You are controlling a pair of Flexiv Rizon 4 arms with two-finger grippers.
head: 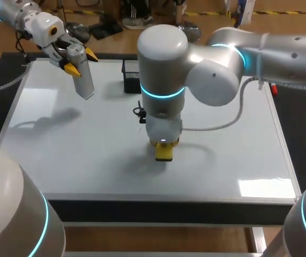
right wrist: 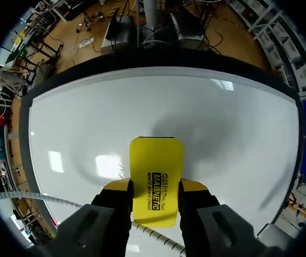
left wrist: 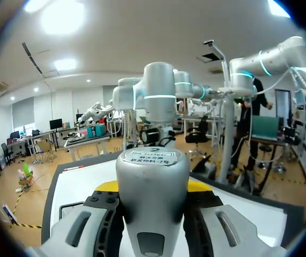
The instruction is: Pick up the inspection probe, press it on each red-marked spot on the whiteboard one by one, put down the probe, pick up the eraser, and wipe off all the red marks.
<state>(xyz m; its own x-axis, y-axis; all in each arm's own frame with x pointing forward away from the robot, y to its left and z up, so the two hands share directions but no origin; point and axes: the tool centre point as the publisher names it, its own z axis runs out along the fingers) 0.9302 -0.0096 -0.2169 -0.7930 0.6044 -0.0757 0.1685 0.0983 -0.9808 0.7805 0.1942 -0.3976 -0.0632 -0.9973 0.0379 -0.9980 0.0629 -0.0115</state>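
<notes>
Whiteboard [head: 61, 160] lies flat, a white surface in a dark frame.

Left arm [head: 19, 13] enters from the far-left corner. The left gripper [head: 81, 61] hangs above the board's far-left part, fingers clamped from two sides on the inspection probe [head: 83, 81]. The probe is a grey cylinder, tilted, with its lower end pointing down at the board but clear of it (its shadow falls apart from it on the surface). In the left wrist view the probe fills the gap between the yellow fingertips [left wrist: 110, 186], its labelled end cap facing the camera.

Right arm [head: 281, 53] enters from the right and extends to the board's middle, wrist pointing straight down. The right gripper [right wrist: 155, 186] grips the eraser [right wrist: 156, 160], a yellow block, with one finger on each long side. In the head view the eraser sits directly under the wrist, near the board's centre. It looks pressed to the surface, but contact is not certain.

Black box [head: 131, 76] sits at the board's far edge, between the two grippers and apart from both. A small red object [head: 273, 89] lies at the board's right edge, partly under the right arm; what it is cannot be told.
</notes>
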